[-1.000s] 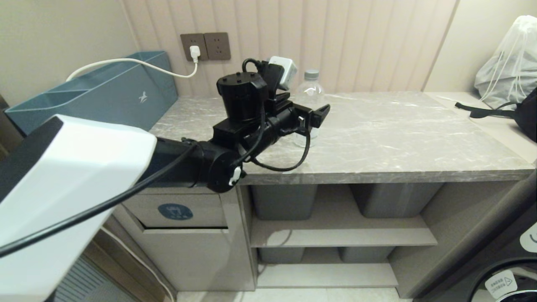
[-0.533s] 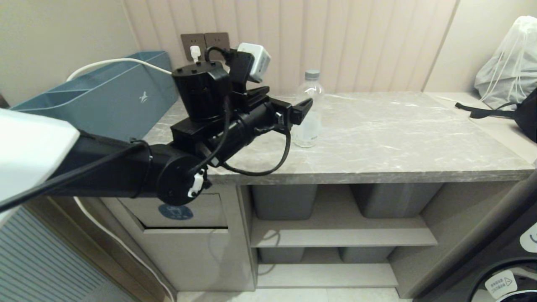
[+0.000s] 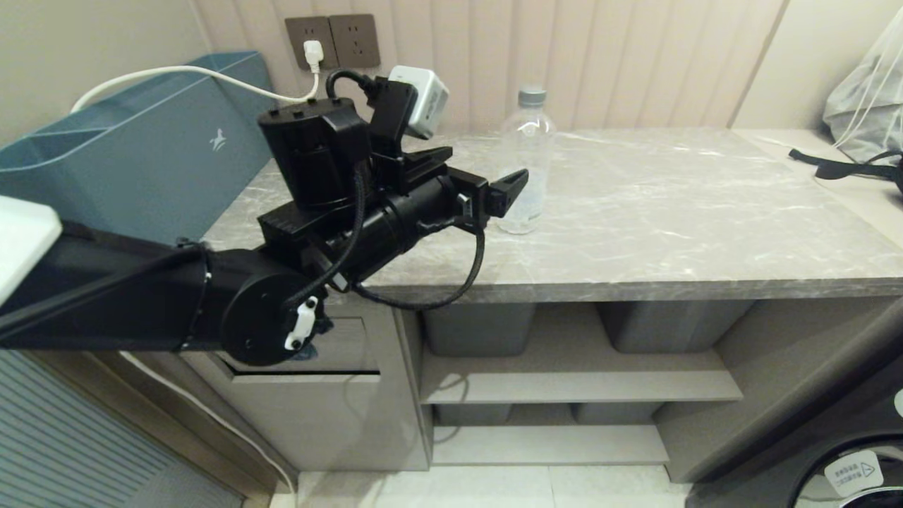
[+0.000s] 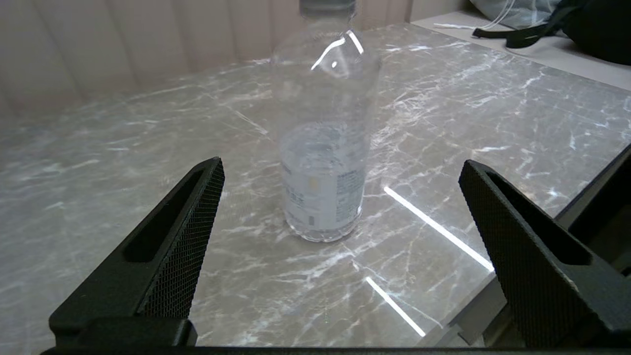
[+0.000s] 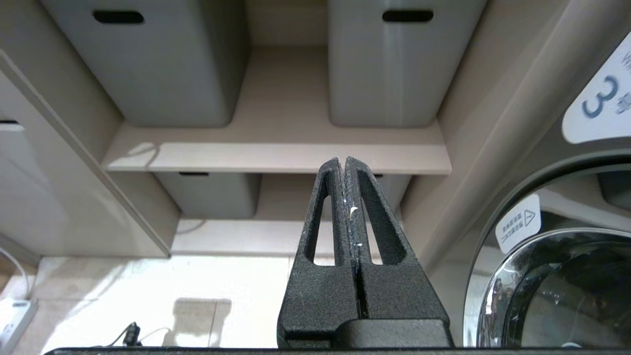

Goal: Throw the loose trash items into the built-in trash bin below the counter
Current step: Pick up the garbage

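right claw [image 5: 345, 165] closed, grey bins [image 5: 382, 59] on shelf [image 5: 276, 148]

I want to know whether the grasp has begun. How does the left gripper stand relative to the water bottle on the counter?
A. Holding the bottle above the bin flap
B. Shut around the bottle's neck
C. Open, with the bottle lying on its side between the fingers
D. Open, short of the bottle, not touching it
D: the left gripper is open, and the water bottle stands upright on the counter beyond its fingertips, untouched.
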Tool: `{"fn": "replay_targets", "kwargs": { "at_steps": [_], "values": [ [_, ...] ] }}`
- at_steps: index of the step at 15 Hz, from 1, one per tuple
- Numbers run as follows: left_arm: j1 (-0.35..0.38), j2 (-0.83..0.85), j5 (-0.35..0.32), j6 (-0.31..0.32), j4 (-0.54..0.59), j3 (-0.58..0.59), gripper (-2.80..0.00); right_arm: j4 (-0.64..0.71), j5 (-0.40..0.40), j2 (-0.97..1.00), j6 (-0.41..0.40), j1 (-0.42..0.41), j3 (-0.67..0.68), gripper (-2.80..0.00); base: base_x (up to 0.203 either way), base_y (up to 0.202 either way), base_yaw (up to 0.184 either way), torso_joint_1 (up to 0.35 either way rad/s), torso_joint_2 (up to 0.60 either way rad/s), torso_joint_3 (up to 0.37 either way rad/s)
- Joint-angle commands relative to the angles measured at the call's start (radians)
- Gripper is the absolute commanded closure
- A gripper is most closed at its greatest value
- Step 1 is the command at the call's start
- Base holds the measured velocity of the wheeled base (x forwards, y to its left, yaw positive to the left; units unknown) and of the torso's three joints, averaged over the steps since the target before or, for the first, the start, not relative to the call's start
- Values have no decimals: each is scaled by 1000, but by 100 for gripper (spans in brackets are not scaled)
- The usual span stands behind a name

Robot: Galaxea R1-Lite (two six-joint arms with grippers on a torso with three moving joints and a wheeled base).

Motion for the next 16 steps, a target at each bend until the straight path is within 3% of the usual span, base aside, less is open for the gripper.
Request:
{"fn": "replay_targets", "kwargs": {
  "at_steps": [1, 5, 8, 16],
  "values": [
    [-5, -10, 0, 0, -5, 6, -280, 0, 0, 0, 0, 0, 0, 0, 0, 0, 0, -1, 2, -194],
    [-25, -7, -20, -3, -3, -6, -280, 0, 0, 0, 0, 0, 0, 0, 0, 0, 0, 8, 4, -166],
    [-20, 25, -57, -3, 11, -93, -280, 0, 0, 0, 0, 0, 0, 0, 0, 0, 0, 3, 2, -27],
    [-19, 135, -71, -3, 138, -292, -280, 0, 0, 0, 0, 0, 0, 0, 0, 0, 0, 0, 0, 0]
  ]
}}
